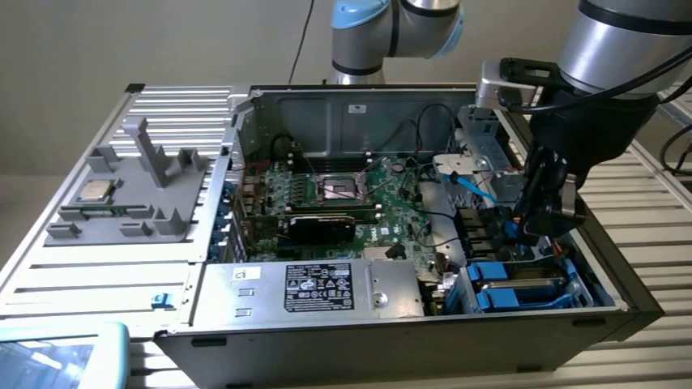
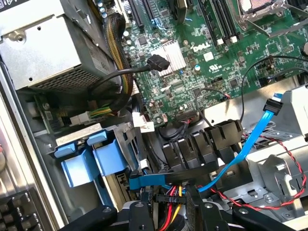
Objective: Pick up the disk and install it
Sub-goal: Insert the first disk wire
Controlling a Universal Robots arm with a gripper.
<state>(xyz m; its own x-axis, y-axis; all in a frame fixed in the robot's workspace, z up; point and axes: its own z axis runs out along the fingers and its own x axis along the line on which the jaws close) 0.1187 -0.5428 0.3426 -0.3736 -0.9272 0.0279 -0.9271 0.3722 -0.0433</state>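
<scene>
Pincer (image 1: 543,229) low inside PC case (image 1: 324,109), nr blue carrier tabs (image 1: 517,294) in bay.

An open case (image 1: 378,347) holds a green board (image 1: 362,203) and a silver box (image 1: 313,288) (black-and-white label); a chip (image 1: 92,192) sits on the grey tray (image 1: 108,233) beside it

Disk (image 1: 508,296) mostly hidden; supply label (image 1: 319,286) print unreadable.

green motherboard (image 2: 240,67), blue drive carriers (image 2: 79,168)
</scene>
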